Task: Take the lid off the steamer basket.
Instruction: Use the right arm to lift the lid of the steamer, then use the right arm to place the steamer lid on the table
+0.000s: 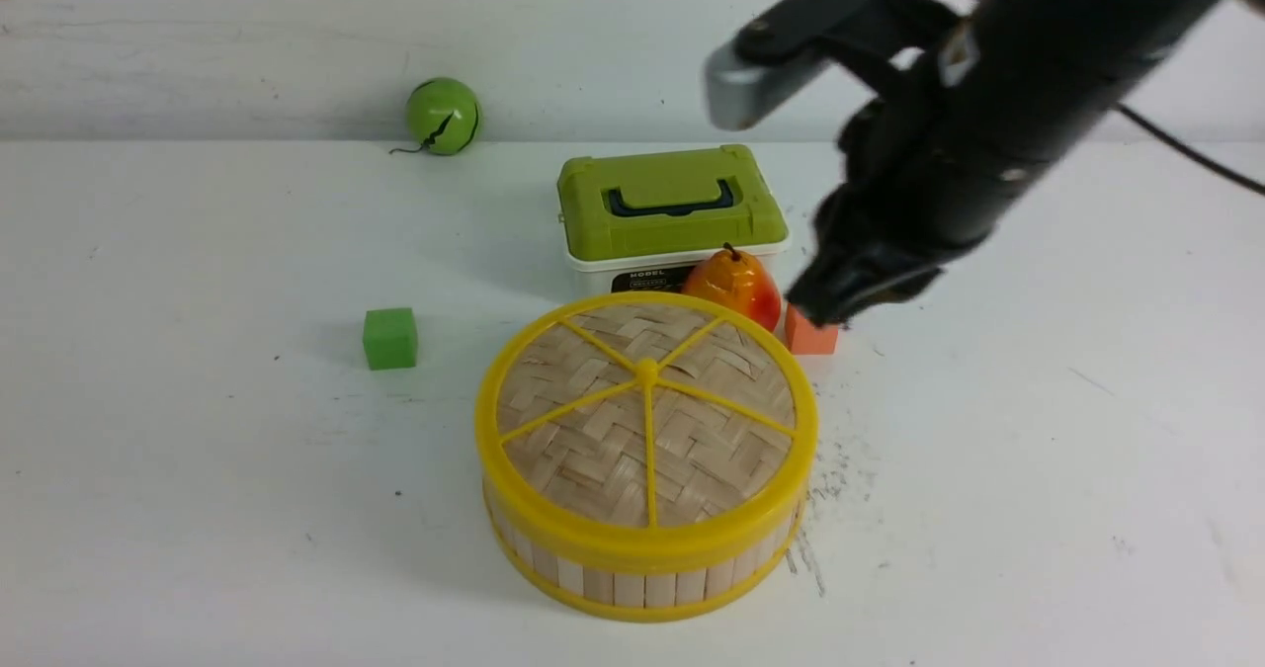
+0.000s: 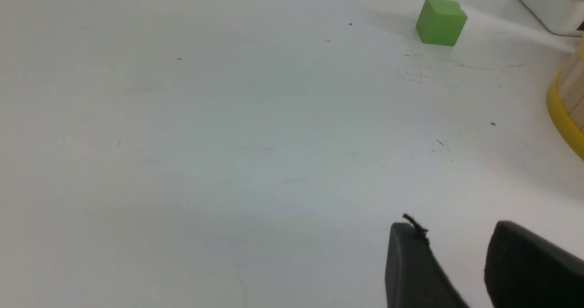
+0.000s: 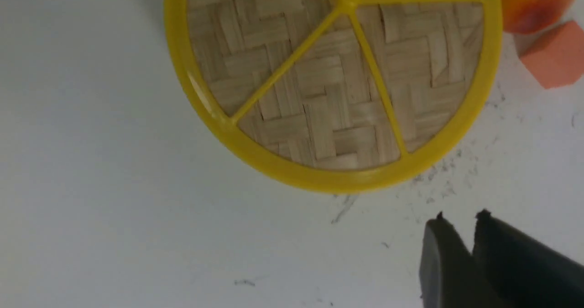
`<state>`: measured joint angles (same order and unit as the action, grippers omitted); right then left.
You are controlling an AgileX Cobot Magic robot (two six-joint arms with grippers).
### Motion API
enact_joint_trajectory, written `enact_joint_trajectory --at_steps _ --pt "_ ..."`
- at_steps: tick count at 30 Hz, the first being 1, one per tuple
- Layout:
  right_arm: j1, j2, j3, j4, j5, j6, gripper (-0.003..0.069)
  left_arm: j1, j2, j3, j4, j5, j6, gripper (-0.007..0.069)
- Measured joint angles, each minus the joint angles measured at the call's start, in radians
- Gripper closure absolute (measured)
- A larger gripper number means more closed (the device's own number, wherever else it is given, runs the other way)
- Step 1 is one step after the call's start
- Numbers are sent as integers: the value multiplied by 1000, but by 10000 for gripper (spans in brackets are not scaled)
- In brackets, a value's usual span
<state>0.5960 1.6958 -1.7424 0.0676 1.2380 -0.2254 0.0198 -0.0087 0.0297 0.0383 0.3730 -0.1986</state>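
lid [image 1: 647, 415] seated on basket [image 1: 632, 578] | likely light, stiff, smooth-rimmed; take the yellow edge | right gripper [image 3: 461, 216] jaws slightly open, off lid | left gripper [image 2: 451, 228] jaws spread

Odds and ends on a white counter [image 1: 198, 400]

A green ball [image 1: 442, 116] with a dark jagged line across it sits far back on the left, by the pale wall [image 1: 247, 44]. Near the middle stands a white box [image 1: 603, 277] with an olive-green lid [image 1: 672, 203] and a dark handle [image 1: 672, 203]. A red-and-yellow pear [image 1: 733, 287] stands upright at its front right corner, and an orange block [image 1: 810, 336] lies just to the pear's right. A green cube [image 1: 389, 338] sits alone to the left, well apart from the box. Dark scuff marks [image 1: 830, 469] speckle the counter nearer the front, right of centre.
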Motion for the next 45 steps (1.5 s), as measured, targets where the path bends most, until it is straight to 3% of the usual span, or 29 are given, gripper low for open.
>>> enact_joint_trajectory --at_steps 3,8,14,22,26,27,28,37,44,45 --pt "28 145 -125 8 -25 17 390 0 0 0 0 0 0 386" --pt "41 286 -235 8 -50 34 263 0 0 0 0 0 0 386" --pt "41 409 -295 -26 -79 74 239 0 0 0 0 0 0 386" --pt "42 464 -295 -51 -97 113 316 0 0 0 0 0 0 386" --pt "42 464 -295 -15 -93 113 479 0 0 0 0 0 0 386" --pt "42 464 -296 -11 -90 113 552 0 0 0 0 0 0 386" --pt "42 464 -300 -8 -82 113 568 0 0 0 0 0 0 386" --pt "22 301 -310 -39 5 108 557 0 0 0 0 0 0 386" --pt "-180 28 -81 -56 4 109 557 0 0 0 0 0 0 386" --pt "-259 -24 31 -56 -3 110 557 0 0 0 0 0 0 386"
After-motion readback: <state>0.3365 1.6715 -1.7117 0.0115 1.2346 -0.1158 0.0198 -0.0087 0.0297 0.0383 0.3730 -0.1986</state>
